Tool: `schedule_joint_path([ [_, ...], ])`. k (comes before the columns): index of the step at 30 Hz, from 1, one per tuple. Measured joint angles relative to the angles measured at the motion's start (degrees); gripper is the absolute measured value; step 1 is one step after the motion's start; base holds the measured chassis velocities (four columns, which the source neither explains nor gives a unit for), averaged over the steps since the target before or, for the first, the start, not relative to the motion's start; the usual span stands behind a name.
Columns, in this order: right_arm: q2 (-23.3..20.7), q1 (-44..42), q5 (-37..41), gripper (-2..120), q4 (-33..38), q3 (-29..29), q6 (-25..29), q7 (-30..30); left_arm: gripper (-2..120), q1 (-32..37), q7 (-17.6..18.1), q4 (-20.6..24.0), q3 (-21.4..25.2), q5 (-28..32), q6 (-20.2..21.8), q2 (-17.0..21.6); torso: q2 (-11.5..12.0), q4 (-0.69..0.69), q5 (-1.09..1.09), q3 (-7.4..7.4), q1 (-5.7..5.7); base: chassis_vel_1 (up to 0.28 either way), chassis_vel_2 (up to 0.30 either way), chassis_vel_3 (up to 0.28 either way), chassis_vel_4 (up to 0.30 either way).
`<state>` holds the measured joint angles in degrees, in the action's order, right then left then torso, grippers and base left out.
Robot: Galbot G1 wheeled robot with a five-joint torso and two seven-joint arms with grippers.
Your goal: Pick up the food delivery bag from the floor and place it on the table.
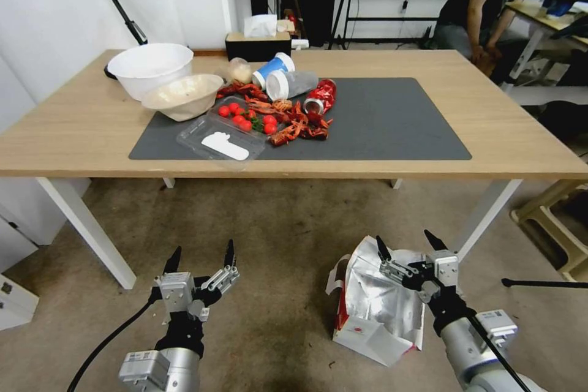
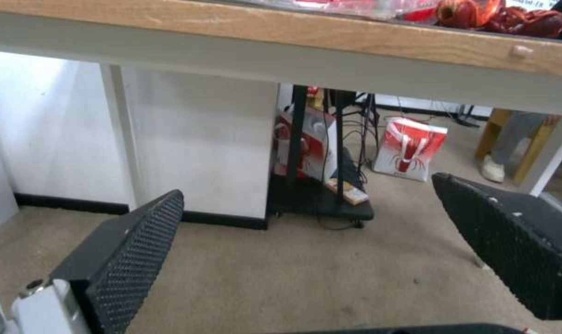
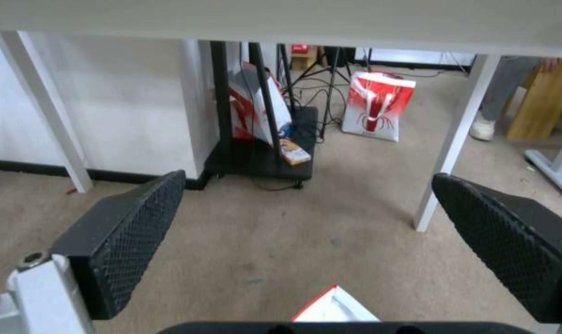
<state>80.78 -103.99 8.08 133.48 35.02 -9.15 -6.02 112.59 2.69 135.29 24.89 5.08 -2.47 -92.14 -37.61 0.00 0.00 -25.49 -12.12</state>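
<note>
Bag (image 1: pixel 376 306) is seen slumped on floor (image 1: pixel 275 257), lower right. Right gripper (image 1: pixel 409 246) is held open above it, left gripper (image 1: pixel 201 257) open, empty. Thin foil may be crumpled or torn if pinched badly.

The right gripper (image 1: pixel 409 246) hid part of the food delivery bag's (image 1: pixel 373 306) open top. In the right wrist view, only one corner of that bag (image 3: pixel 334 307) showed. A seated person's (image 1: pixel 490 0) upper part was cut off by the top edge.
</note>
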Motion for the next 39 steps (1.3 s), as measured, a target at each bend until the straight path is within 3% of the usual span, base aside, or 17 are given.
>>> schedule_joint_path([
  [12,-0.28,0.51,0.62,100,-0.27,-0.25,-0.88,-0.02,100,-0.49,0.34,-0.13,0.23,-0.04,-0.27,0.0,4.13,0.0,0.0,2.51,1.62,0.0,0.0,0.0,0.0],
  [39,-0.04,-0.41,0.69,100,0.5,-0.01,-0.89,0.06,100,-1.13,0.24,-1.33,0.66,0.55,-0.71,0.0,10.94,0.0,0.0,6.76,4.18,0.0,0.0,0.0,0.0],
])
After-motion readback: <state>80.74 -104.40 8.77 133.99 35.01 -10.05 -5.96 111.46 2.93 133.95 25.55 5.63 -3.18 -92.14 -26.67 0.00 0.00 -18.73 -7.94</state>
